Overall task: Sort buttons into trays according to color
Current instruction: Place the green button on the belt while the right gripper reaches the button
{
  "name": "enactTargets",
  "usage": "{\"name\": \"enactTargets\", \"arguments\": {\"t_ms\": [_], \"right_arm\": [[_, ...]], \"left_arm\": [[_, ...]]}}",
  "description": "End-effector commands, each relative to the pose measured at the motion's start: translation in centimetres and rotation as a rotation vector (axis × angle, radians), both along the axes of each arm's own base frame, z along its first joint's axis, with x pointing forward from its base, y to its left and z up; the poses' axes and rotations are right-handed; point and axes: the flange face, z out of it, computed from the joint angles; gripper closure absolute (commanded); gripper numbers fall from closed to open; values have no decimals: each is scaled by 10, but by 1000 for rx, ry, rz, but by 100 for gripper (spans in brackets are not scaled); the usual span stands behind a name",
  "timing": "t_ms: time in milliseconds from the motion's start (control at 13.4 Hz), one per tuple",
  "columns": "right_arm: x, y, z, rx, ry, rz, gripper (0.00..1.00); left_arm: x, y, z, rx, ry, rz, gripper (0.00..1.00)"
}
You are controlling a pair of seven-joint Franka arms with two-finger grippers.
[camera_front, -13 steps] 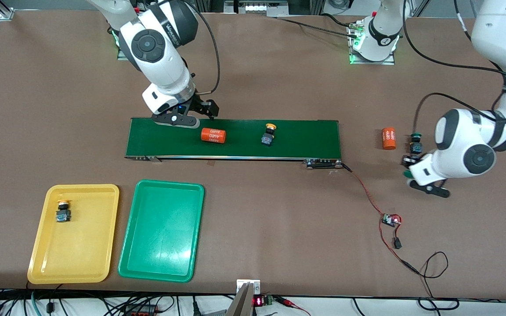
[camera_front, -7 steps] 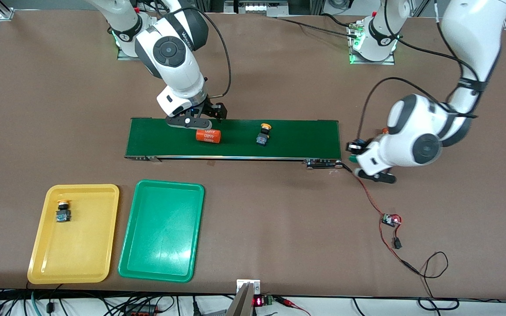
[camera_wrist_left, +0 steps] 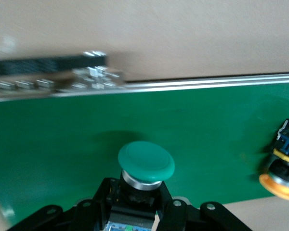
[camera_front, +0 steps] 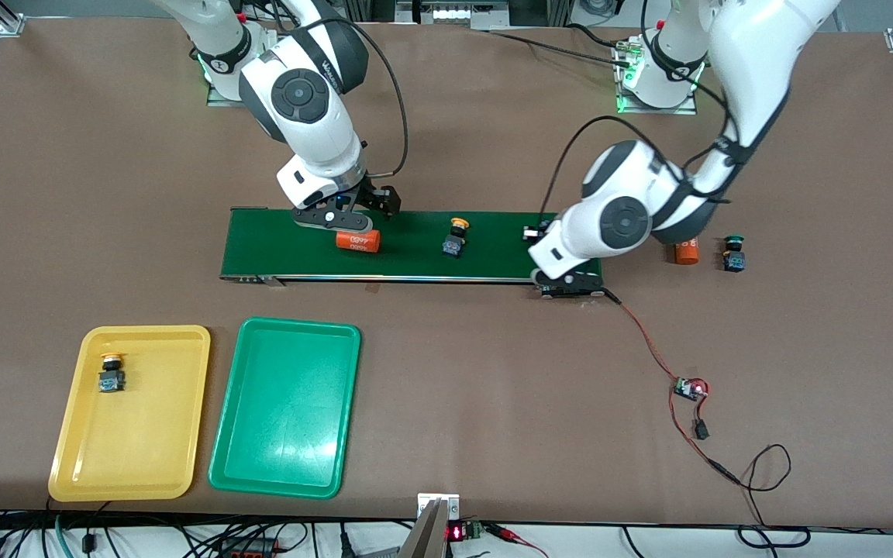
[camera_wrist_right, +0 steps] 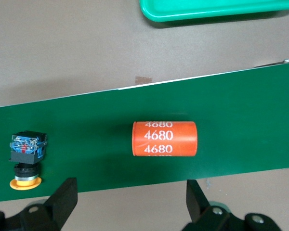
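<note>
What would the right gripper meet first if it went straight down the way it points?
Probably the orange cylinder on the conveyor belt: it lies between the right gripper's open fingers, though depth is unclear.

A brown table (camera_front: 493, 403) carries a dark-green conveyor belt (camera_front: 408, 267), a yellow tray (camera_front: 67, 465) and a green tray (camera_front: 284, 457) side by side nearer the front camera, an orange cylinder (camera_front: 687, 253), a green-capped button (camera_front: 734, 254) and a red wire (camera_front: 660, 356)
</note>
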Motion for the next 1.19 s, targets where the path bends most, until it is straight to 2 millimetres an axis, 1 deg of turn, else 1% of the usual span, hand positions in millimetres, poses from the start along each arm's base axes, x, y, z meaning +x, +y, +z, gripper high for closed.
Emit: {"name": "enactTargets", "arguments": {"t_ms": [0, 75, 224, 373, 448, 522, 597, 672, 746, 821, 896, 970, 1119], "right_arm": [[4, 5, -2, -7, -13, -11, 0], [5, 5, -2, -6, -14, -11, 0], [5, 6, -2, 0, -19, -13, 0], [6, 7, -2, 7, -20, -17, 0], [7, 9, -4, 16, -27, -43, 0], [7, 13, -6, 27, -35, -76, 0], [2, 22, -12, 32, -32, -64, 0], [1, 26, -14, 32, -31, -57, 0], [-3, 33, -19, 21, -33, -33, 0], [-7, 38, -25, 0, -43, -1, 0], [-6, 44, -31, -5, -43, 14, 0], [-3, 48, -35, -4, -35, 16, 0], [1, 56, -35, 8, -36, 15, 0]], "left_arm": [[-2, -10, -5, 13, 1, 60, 0], [2, -5, -2, 20, -5, 66, 0], [6, -4, 18, 22, -37, 73, 0], [13, 8, 45, 44, -64, 85, 0], [28, 32, 59, 65, -71, 114, 0], [39, 53, 65, 90, -58, 134, 0], [48, 78, 68, 116, -44, 165, 0], [53, 100, 63, 138, -31, 185, 0], [60, 136, 55, 162, -14, 185, 0], [60, 163, 47, 166, 17, 125, 0], [61, 195, 37, 165, 36, 81, 0], [59, 230, 23, 161, 56, 36, 0], [46, 277, 1, 145, 98, -30, 0]]}}
